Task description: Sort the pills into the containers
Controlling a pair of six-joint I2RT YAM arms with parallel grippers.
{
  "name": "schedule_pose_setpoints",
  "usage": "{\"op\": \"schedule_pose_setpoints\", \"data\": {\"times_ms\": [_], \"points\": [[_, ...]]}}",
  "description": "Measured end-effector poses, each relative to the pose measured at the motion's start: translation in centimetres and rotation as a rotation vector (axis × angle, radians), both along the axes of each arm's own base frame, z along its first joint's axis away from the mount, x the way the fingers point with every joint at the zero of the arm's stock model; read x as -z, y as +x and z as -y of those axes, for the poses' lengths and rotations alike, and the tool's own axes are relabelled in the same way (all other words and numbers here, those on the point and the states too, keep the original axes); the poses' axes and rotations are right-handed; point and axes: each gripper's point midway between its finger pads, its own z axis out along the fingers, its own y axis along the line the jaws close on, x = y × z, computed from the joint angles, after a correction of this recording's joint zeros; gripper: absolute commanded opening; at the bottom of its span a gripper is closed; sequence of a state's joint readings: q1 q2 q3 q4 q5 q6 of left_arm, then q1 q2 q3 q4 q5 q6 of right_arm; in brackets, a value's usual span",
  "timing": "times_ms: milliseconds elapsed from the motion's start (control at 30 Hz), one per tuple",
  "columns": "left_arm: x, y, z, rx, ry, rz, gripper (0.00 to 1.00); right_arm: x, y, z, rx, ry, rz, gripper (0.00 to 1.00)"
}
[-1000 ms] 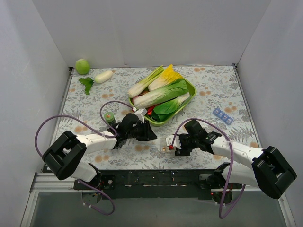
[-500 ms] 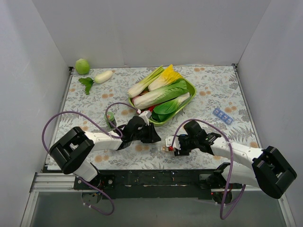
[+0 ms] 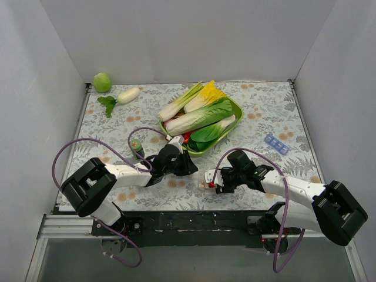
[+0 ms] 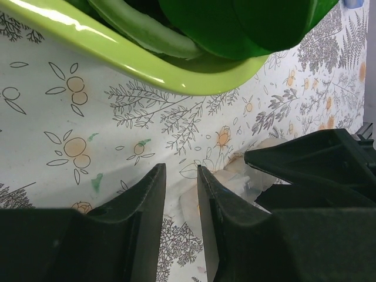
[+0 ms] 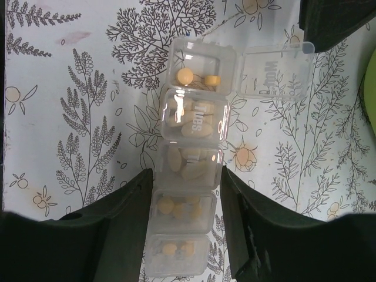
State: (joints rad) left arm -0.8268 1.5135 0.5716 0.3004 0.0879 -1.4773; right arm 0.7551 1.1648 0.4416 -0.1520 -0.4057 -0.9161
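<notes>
walls: plain white | table: floral print (orange, grey) | light: seemingly even

At the right wrist, the pills under the closed lids of the pill organizer were blurred, and the print on its open lid at 1 o'clock was too faint to read. From above, the organizer was mostly hidden under the right gripper. At the left wrist, the green bowl ran off at 12 o'clock, and a blue object at 1 o'clock was cut to a sliver.
</notes>
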Motion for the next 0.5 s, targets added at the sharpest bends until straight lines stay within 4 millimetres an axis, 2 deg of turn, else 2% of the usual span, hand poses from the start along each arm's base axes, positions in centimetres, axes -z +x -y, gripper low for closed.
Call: {"op": "schedule_pose_setpoints", "data": {"times_ms": [333, 500], "points": [[-1.0, 0.7, -0.4, -0.042, -0.009, 0.031, 0.31, 0.0, 0.0, -0.1, -0.007, 0.002, 0.004, 0.55], [-1.2, 0.6, 0.3, -0.014, -0.033, 0.041, 0.31, 0.0, 0.0, -0.2, -0.009, 0.005, 0.005, 0.55]]}}
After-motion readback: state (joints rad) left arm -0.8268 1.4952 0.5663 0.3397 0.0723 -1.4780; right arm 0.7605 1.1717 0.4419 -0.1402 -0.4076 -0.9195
